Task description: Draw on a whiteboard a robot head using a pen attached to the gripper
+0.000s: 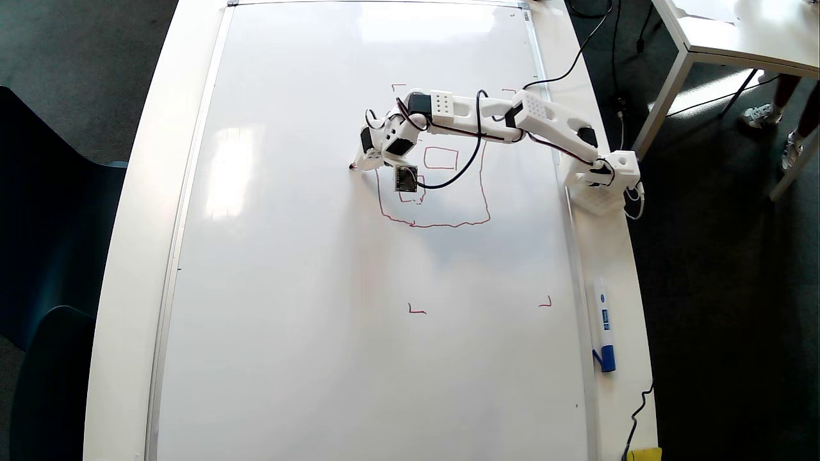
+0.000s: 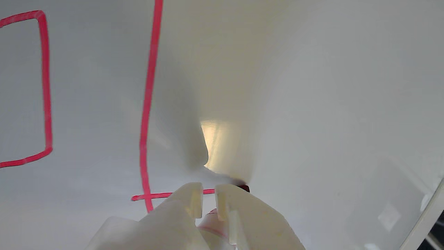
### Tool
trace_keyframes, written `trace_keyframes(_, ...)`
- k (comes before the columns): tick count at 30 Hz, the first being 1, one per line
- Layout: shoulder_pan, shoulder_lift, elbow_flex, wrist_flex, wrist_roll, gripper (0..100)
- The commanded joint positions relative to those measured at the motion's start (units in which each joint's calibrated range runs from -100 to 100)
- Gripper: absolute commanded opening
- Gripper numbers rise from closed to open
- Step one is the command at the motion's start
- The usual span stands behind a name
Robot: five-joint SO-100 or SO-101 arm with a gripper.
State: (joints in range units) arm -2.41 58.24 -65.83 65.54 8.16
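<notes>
The whiteboard (image 1: pixel 307 333) lies flat and fills most of the overhead view. The robot head (image 1: pixel 442 223) is a wobbly red outline with a small rectangle (image 1: pixel 441 158) inside; the arm covers its top. My gripper (image 1: pixel 366 160) is at the outline's left side, shut on the pen (image 1: pixel 353 166), whose red tip touches the board. In the wrist view the gripper (image 2: pixel 208 199) is shut on the pen (image 2: pixel 212 222). The dark red tip (image 2: pixel 244 188) ends a short red stroke (image 2: pixel 158 195) crossing the outline's long line (image 2: pixel 147 104). A rectangle (image 2: pixel 45 86) shows at the left.
Red corner marks (image 1: pixel 416 310) (image 1: pixel 546 303) (image 1: pixel 398 85) sit around the drawing. A white marker with a blue cap (image 1: pixel 603 326) lies on the table right of the board. The arm's base (image 1: pixel 602 179) stands at the board's right edge. A smaller white table (image 1: pixel 737 38) stands top right.
</notes>
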Motion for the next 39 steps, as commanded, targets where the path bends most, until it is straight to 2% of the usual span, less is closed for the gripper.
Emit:
trace_keyframes(1,-0.3,-0.3,-0.7,-0.8,-0.2,1)
trace_keyframes(15,-2.5,-0.3,-0.7,-1.2,-0.1,1)
trace_keyframes(22,-2.3,1.8,-1.8,-8.5,-0.1,1)
trace_keyframes(39,2.1,1.9,-0.9,-11.2,0.3,1)
